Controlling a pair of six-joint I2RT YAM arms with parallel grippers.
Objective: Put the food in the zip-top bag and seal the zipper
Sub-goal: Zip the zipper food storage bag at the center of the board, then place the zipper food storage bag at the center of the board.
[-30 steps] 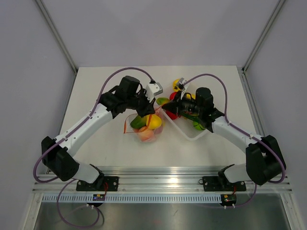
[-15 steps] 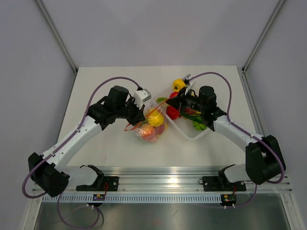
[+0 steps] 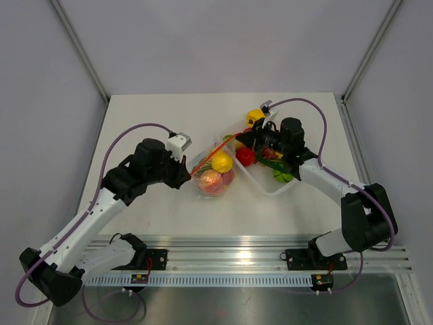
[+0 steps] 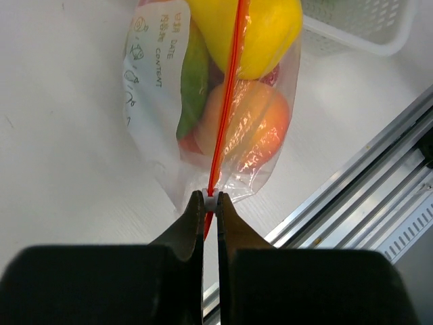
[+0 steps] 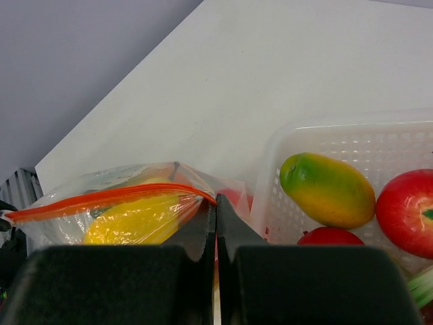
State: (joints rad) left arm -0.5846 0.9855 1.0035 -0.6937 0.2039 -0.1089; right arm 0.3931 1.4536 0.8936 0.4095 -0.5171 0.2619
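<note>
Black fingers of your left gripper (image 4: pixel 210 200) are clenched on the near end of the zipper (image 4: pixel 227 101), pinching a small white tab there. From that pinch the orange-red strip runs straight across the top of the zip-top bag (image 4: pixel 145 101), with the fruit under it. Inside the bag you can see a yellow fruit (image 4: pixel 264 27), an orange peach-like fruit (image 4: pixel 254 125) and a green piece (image 4: pixel 194 84), pressed close together. Your right gripper (image 5: pixel 215 203) is clamped on the strip's other end, at the bag's corner just beside the white slotted tray (image 5: pixel 318 128). The strip stretches between your two grippers. In the tray lie a green-and-yellow mango (image 5: pixel 328 189), a red apple (image 5: pixel 406 206) and another red piece (image 5: pixel 328 237), partly hidden behind your right fingers. A second yellow piece (image 3: pixel 254 118) sits at the tray's far end.
</note>
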